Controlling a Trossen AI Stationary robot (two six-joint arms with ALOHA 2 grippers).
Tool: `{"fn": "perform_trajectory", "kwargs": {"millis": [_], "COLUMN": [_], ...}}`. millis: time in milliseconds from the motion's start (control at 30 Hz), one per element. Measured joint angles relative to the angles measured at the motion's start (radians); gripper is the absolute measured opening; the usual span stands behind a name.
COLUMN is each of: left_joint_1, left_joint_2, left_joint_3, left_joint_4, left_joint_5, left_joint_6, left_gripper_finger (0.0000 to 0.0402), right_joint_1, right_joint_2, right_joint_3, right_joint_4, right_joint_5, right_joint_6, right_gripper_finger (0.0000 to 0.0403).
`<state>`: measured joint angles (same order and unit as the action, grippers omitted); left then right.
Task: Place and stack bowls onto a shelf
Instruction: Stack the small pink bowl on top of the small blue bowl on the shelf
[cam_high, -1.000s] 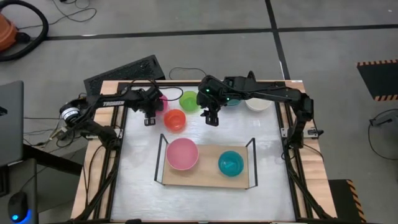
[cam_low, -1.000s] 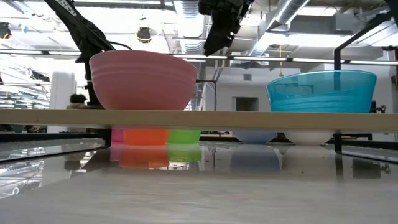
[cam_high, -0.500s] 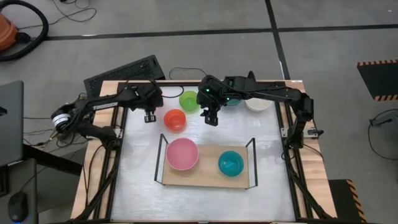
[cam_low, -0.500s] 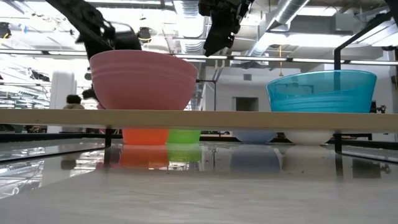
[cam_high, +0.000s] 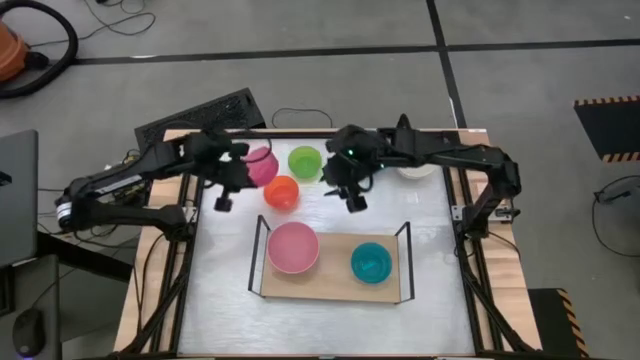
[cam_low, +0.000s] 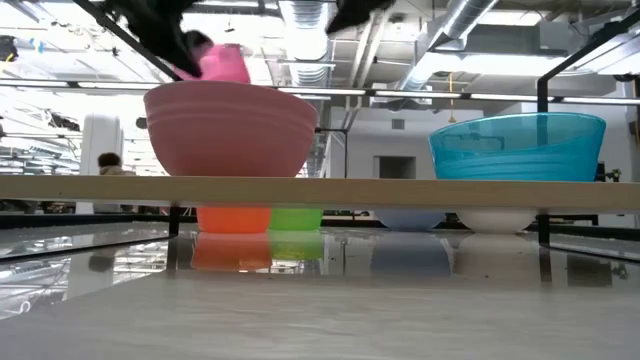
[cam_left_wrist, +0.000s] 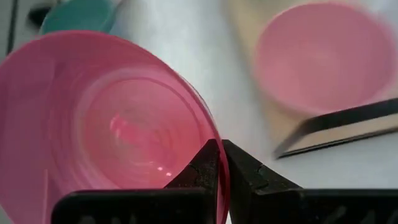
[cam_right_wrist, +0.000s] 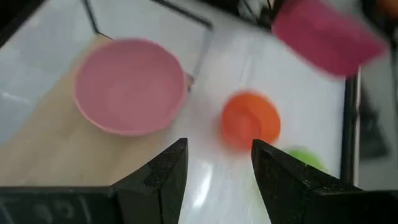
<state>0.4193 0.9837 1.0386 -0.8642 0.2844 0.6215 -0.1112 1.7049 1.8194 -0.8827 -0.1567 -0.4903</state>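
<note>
We found the left gripper (cam_low: 165, 30) blurred and cut off by the low view's upper edge. The small pink bowl (cam_right_wrist: 326, 34) was smeared in the right wrist view.

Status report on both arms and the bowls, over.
Left gripper shut on small pink bowl, lifted behind the shelf. Right gripper open, empty, above the table. Large pink bowl and teal bowl on shelf. Nothing blocking.

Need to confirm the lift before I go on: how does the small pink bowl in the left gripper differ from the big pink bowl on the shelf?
The small pink bowl is lifted and tilted, its rim pinched by the left gripper; the big pink bowl sits upright and free on the shelf. It is also smaller and deeper pink. Both are round.
</note>
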Motion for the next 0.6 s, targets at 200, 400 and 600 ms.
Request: {"fn": "perform_trajectory", "kwargs": {"millis": [200, 400, 600], "left_joint_1": [-0.134, -0.277, -0.399], "left_joint_2": [0.008, 0.065, 0.115], "left_joint_3": [0.038, 0.041, 0.041], "left_joint_4": [-0.032, -0.01, 0.065], "left_joint_5": [0.095, 0.165, 0.166], "left_joint_6": [0.093, 0.094, 0.128], "left_gripper_finger": [0.0, 0.0, 0.0], "right_joint_1": [0.128, 0.224, 0.269], "right_joint_2": [-0.004, -0.004, -0.001], "right_joint_3": [0.0, 0.0, 0.001], "right_joint_4": [0.114, 0.257, 0.335], "right_joint_5": [0.027, 0.066, 0.049], "right_joint_6": [-0.129, -0.174, -0.173], "right_gripper_finger": [0.0203, 0.0203, 0.0203]}}
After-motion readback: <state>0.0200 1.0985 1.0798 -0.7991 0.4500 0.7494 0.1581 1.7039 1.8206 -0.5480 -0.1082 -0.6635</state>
